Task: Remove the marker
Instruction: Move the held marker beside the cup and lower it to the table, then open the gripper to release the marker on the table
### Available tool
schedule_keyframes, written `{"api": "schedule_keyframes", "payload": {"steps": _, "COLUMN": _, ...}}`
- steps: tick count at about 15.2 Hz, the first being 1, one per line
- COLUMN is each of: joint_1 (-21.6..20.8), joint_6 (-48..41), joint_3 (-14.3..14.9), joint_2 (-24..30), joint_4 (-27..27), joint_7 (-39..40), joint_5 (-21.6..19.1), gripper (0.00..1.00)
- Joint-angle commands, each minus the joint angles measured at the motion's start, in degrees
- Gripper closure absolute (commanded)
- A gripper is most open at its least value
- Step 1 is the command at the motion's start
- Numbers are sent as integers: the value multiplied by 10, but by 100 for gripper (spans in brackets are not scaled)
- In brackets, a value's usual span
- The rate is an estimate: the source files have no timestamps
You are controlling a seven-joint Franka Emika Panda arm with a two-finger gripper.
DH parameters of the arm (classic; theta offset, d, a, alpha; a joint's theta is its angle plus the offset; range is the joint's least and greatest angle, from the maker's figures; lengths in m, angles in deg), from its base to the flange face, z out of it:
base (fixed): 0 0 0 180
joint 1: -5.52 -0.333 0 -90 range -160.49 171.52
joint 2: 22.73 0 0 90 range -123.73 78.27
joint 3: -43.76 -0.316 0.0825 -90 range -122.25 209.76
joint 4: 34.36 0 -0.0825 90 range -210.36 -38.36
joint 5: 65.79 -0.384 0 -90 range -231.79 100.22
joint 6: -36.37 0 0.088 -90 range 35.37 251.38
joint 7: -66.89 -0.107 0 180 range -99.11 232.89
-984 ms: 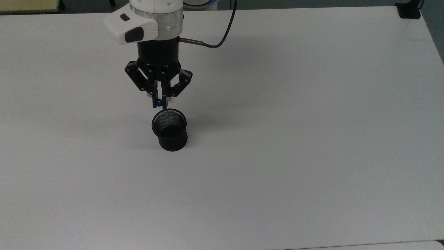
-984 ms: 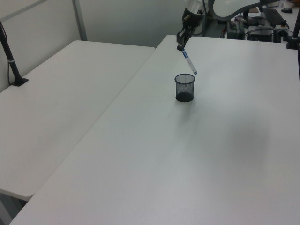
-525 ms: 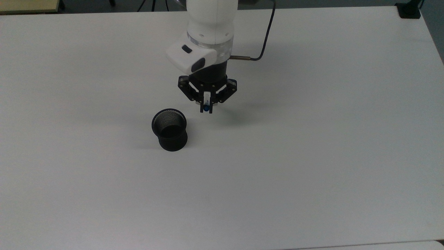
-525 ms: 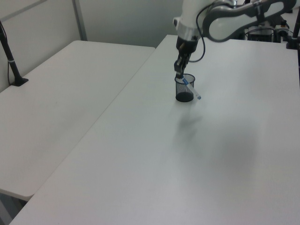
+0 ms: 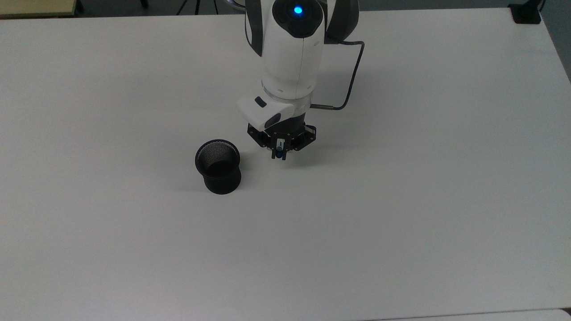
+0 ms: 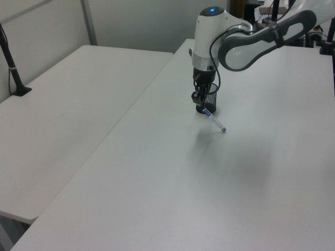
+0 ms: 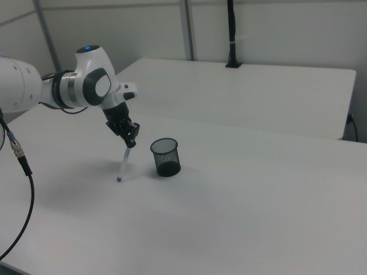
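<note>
Since half a second ago the arm has swung farther from the black mesh cup (image 5: 218,166) and dropped lower, carrying the marker (image 7: 123,165) with it; a second ago the pen hung just over the cup's rim, and now it is clear of it, out to the top view's right. Pinched between the fingers of the gripper (image 5: 279,153), the marker hangs tilted, its upper end in the claw and its blue lower end (image 6: 223,129) down close to the white table (image 5: 401,200); whether that tip touches the surface I cannot tell. In the right view the pen slants down to the right view's left of the cup (image 7: 165,156), near it but apart; in the left view the gripper (image 6: 201,104) stands in front of the cup, and the marker (image 6: 215,121) slopes away toward the left view's right. The cup stands upright, with nothing inside that I can see; a blue light (image 5: 297,10) glows on the arm.
</note>
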Motion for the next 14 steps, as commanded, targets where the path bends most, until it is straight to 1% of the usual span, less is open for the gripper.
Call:
{"api": "schedule_keyframes", "payload": {"steps": 1, "joint_1": -9, "joint_6": 15, "joint_3": 4, "joint_2": -2, "joint_4": 2, "joint_7": -11, "joint_5": 7, "gripper": 6}}
{"api": "schedule_keyframes", "payload": {"steps": 2, "joint_1": -10, "joint_6": 14, "joint_3": 5, "joint_2": 0, "joint_4": 4, "joint_7": -10, "joint_5": 8, "gripper": 0}}
{"api": "schedule_keyframes", "payload": {"steps": 4, "joint_1": -8, "joint_6": 9, "joint_3": 5, "joint_2": 10, "joint_4": 6, "joint_7": -9, "joint_5": 8, "gripper": 0}}
{"api": "schedule_keyframes", "payload": {"steps": 7, "joint_1": -6, "joint_6": -9, "joint_3": 5, "joint_2": 38, "joint_4": 5, "joint_7": -9, "joint_5": 8, "gripper": 0}}
{"api": "schedule_keyframes", "payload": {"steps": 11, "joint_1": -3, "joint_6": -29, "joint_3": 5, "joint_2": 57, "joint_4": 5, "joint_7": -8, "joint_5": 8, "gripper": 0}}
{"api": "schedule_keyframes", "payload": {"steps": 13, "joint_1": -1, "joint_6": -65, "joint_3": 5, "joint_2": 82, "joint_4": 2, "joint_7": -1, "joint_5": 8, "gripper": 0}}
{"api": "schedule_keyframes", "payload": {"steps": 14, "joint_1": 3, "joint_6": -91, "joint_3": 6, "joint_2": 98, "joint_4": 2, "joint_7": 16, "joint_5": 7, "gripper": 0}}
